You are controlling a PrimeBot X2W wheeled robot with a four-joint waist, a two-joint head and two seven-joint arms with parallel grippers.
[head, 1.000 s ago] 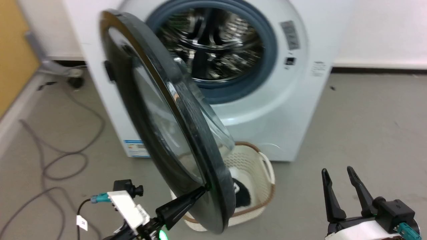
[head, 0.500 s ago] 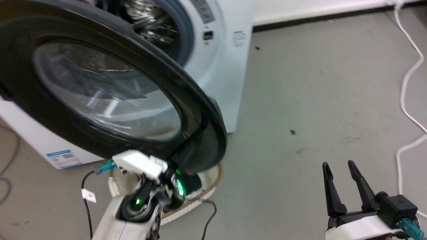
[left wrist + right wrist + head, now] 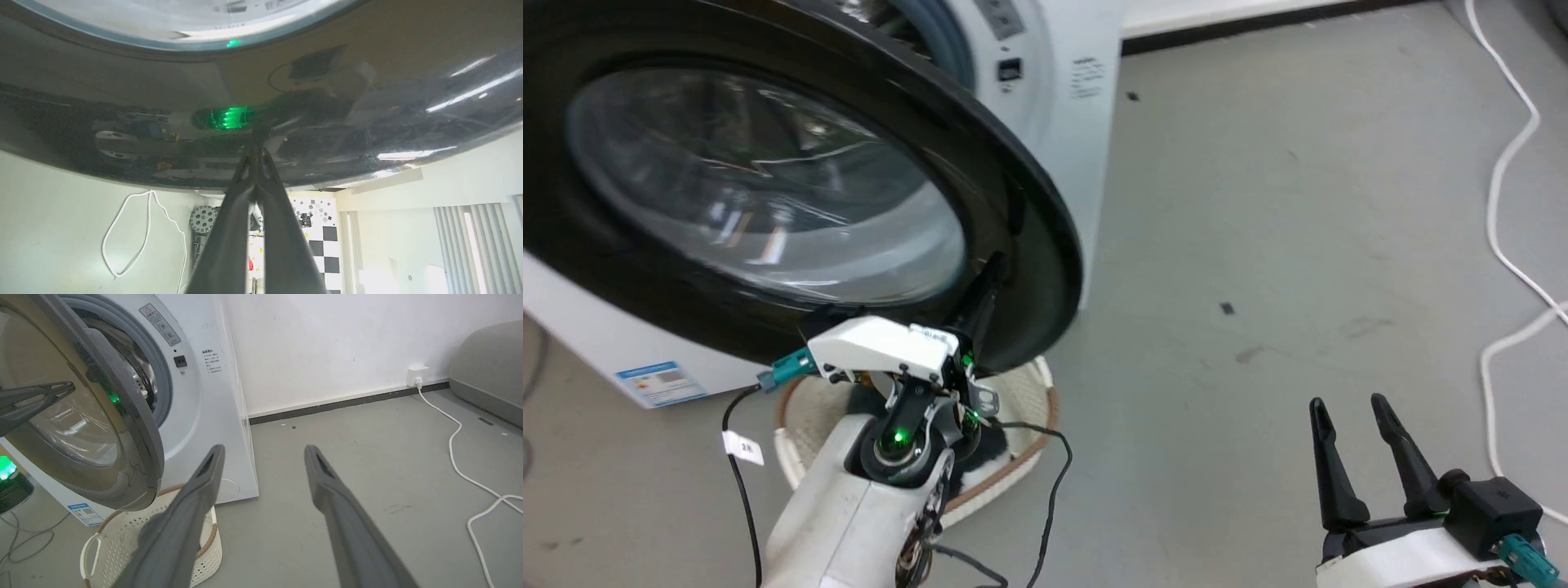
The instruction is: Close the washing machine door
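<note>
**Door ajar, the left gripper's closed fingers set against its rim**

In the head view the washing machine door fills the 9-to-12 o'clock part, its black rim and domed glass angled off the white washing machine at 12 o'clock. The left gripper, rising from 7 o'clock, has its two fingers pressed together with nothing between them, tips touching the door's outer rim near its free edge. The right gripper sits low at 5 o'clock, jaws apart and empty, well apart from the door. In the right wrist view a wedge of grey gasket shows at 10 o'clock between door and machine front, so the door is unlatched. A laundry basket stands under the door's lower edge. By my reading the swing is well along. What remains is pushing until the rim meets the front and the latch catches.
</note>
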